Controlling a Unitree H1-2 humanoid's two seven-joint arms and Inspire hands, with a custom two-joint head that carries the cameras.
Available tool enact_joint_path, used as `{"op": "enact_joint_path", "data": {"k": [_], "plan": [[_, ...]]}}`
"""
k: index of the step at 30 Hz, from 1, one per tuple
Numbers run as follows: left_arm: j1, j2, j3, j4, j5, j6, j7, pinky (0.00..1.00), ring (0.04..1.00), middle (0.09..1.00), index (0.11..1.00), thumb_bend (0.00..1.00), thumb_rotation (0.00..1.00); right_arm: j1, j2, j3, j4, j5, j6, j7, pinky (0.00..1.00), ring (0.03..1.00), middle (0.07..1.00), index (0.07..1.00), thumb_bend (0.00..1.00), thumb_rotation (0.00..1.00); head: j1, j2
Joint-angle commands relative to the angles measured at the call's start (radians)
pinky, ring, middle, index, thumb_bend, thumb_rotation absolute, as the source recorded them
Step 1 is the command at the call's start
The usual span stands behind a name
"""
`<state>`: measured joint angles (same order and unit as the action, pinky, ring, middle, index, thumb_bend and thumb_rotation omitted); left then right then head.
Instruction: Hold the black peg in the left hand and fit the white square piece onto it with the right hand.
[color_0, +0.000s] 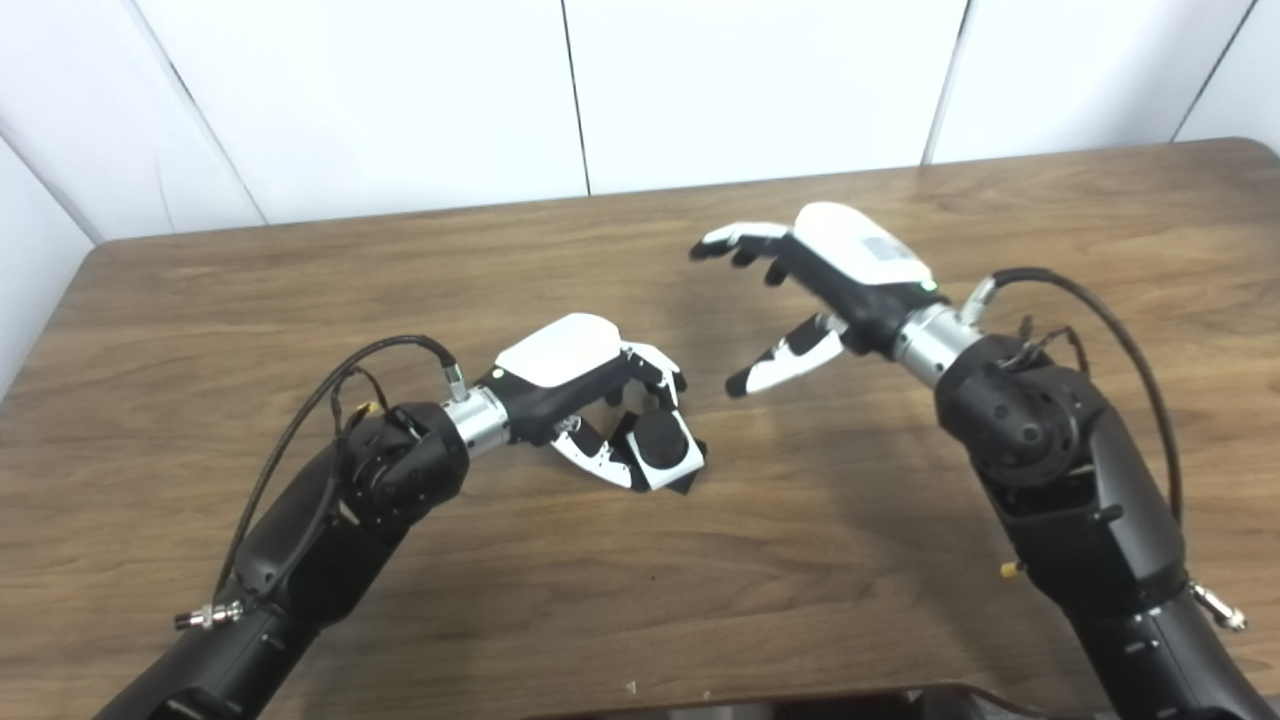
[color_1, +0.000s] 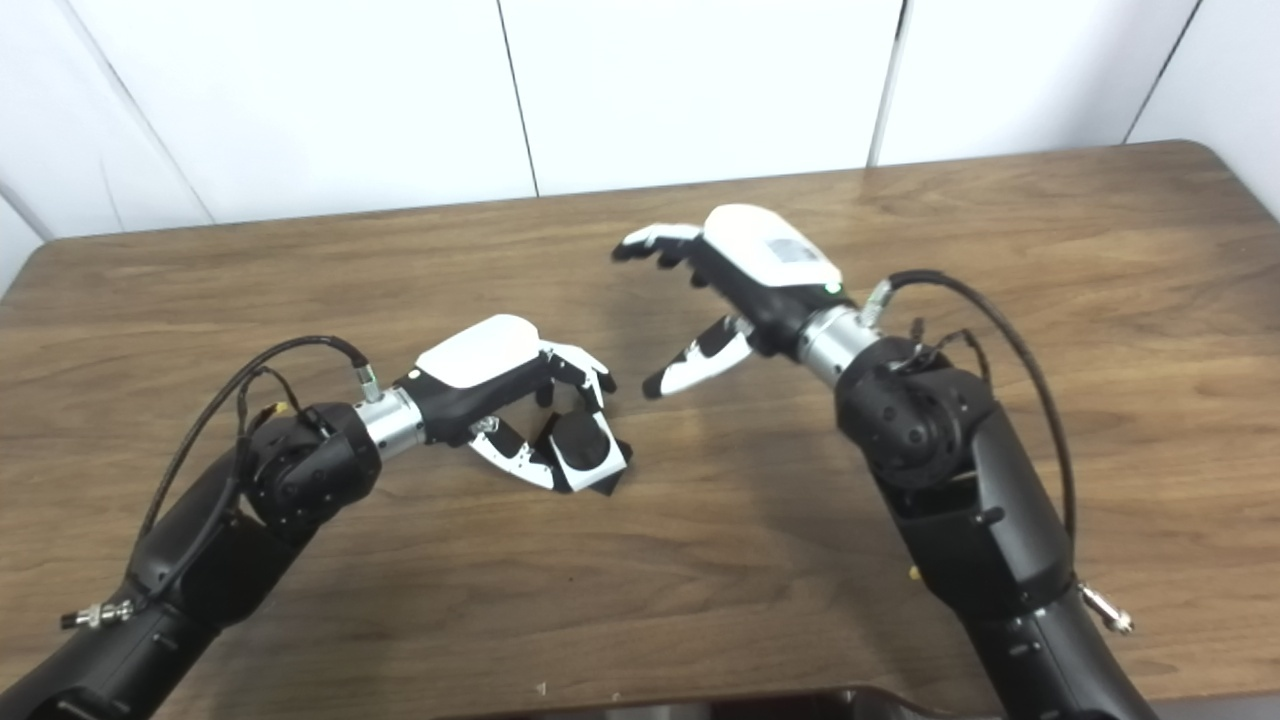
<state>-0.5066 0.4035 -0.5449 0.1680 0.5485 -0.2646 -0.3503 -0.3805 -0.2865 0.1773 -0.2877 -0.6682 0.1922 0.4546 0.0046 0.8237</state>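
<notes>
Both pieces (color_0: 662, 447) joined between left hand (color_0: 590, 385) fingers (color_0: 655, 365).

1. A brown wood-grain counter (color_0: 900, 520) filled most of the view, its far corners rounded.
2. Behind it stood a white panelled wall (color_0: 750, 90), split by thin dark vertical seams.

The scene is viewed from above and behind the arms by two head cameras set side by side, both tilted down at the wooden table (color_0: 900, 560) and facing the white wall panels (color_1: 700, 90). Nearly the same area is covered in both; the right eye view is shifted slightly rightward.
</notes>
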Motion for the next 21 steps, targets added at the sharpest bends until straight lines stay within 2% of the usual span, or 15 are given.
{"op": "enact_joint_path", "data": {"k": [1,7,12,13,14,18,21], "plan": [[0.042,0.041,-0.033,0.054,0.082,0.048,-0.068,0.58,0.700,0.767,0.492,0.52,0.08,-0.022,0.026,-0.041,0.000,0.059,-0.003,-0.066,0.58,0.730,0.781,0.764,0.78,0.19,0.001,0.000],[0.042,0.044,-0.032,0.059,0.088,0.046,-0.060,0.58,0.706,0.772,0.494,0.52,0.08,0.032,0.102,-0.117,0.021,0.181,0.034,-0.150,0.59,0.723,0.773,0.763,0.78,0.20,-0.006,-0.002],[0.058,0.044,-0.006,0.052,0.054,0.060,-0.054,0.57,0.708,0.773,0.496,0.52,0.08,0.089,0.180,-0.167,0.041,0.262,0.089,-0.220,0.60,0.735,0.781,0.784,0.75,0.25,-0.017,-0.005],[0.064,0.042,0.003,0.051,0.040,0.063,-0.053,0.57,0.708,0.769,0.601,0.72,0.13,0.097,0.190,-0.172,0.044,0.270,0.097,-0.231,0.63,0.743,0.783,0.789,0.72,0.28,-0.019,-0.005],[0.071,0.041,0.015,0.045,0.021,0.079,-0.059,0.58,0.712,0.771,0.647,0.79,0.16,0.107,0.201,-0.177,0.046,0.278,0.101,-0.244,0.64,0.747,0.784,0.791,0.71,0.29,-0.022,-0.005],[0.104,0.041,0.073,-0.016,-0.066,0.196,-0.126,0.66,0.792,0.829,0.824,0.90,0.20,0.150,0.233,-0.180,0.051,0.304,0.104,-0.289,0.65,0.751,0.791,0.791,0.65,0.31,-0.027,-0.009],[0.138,0.047,0.124,-0.052,-0.138,0.255,-0.134,0.70,0.843,0.868,0.885,0.92,0.29,0.175,0.249,-0.181,0.062,0.335,0.073,-0.319,0.64,0.752,0.793,0.791,0.64,0.32,-0.034,-0.012]]}}
